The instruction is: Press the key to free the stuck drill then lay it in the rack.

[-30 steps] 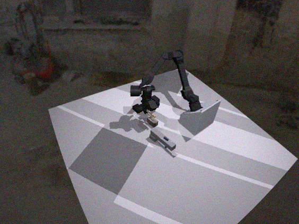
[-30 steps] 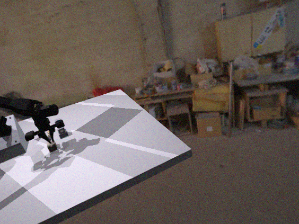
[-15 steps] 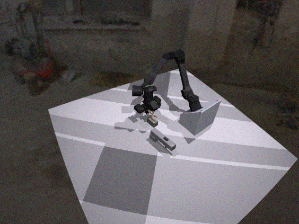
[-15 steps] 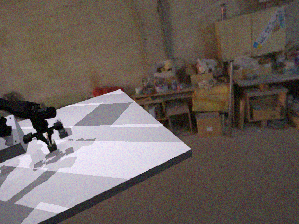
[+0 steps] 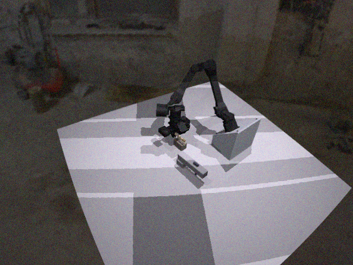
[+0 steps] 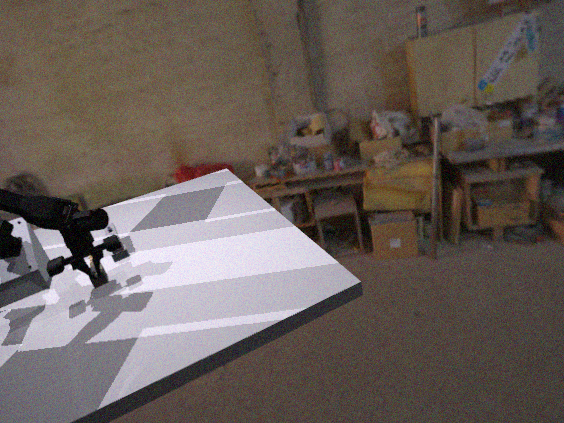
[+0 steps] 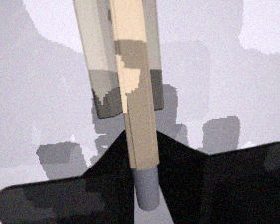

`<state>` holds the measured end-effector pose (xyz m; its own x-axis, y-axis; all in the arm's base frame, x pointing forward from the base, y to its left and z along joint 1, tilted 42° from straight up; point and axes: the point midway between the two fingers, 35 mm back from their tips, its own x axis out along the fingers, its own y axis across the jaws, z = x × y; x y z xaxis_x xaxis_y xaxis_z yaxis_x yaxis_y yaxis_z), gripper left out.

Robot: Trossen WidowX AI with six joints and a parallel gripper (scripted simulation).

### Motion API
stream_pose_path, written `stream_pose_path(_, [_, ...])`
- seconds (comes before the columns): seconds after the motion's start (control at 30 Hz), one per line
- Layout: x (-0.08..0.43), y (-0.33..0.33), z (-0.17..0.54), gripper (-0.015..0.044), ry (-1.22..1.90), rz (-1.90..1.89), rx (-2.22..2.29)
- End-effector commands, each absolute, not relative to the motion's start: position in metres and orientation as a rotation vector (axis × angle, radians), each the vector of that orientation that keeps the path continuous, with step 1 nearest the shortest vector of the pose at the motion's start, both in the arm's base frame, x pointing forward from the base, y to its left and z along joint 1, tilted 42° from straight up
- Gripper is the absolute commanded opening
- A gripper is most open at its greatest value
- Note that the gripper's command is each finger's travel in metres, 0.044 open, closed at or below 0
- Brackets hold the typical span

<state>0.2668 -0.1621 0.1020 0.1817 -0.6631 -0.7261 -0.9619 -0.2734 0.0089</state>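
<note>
My gripper (image 5: pixel 175 134) (image 7: pixel 137 134) is shut on the drill. The drill (image 7: pixel 135 94), a long tan bar with a grey round end, runs up the wrist view from between the fingers. In the top view the drill shows small and tan just over the rack. The rack (image 5: pixel 179 145) (image 7: pixel 99 59) is a tan block with a groove, seen behind the drill in the wrist view. Whether drill and rack touch, I cannot tell. A pale grey housing (image 5: pixel 186 161) stands in front of the rack, with a dark blue key (image 5: pixel 196 163) on it.
A large grey angled panel or box (image 5: pixel 242 140) (image 6: pixel 37 253) stands by the arm's base, to the right of the rack in the top view. Striped shadows cross the white table (image 5: pixel 103 182) (image 6: pixel 240 256). The table's front edge shows in the exterior view.
</note>
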Motion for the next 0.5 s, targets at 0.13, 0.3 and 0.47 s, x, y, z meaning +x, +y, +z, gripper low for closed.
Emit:
stream_pose_path(0.13, [0.265, -0.164, 0.095, 0.0, 1.522, 0.89, -2.008])
stream_pose_path(0.3, [0.267, -0.168, 0.092, 0.0, 1.522, 0.89, -2.008])
stream_pose_path(0.47, [0.269, -0.173, 0.089, 0.0, 1.522, 0.89, -2.008])
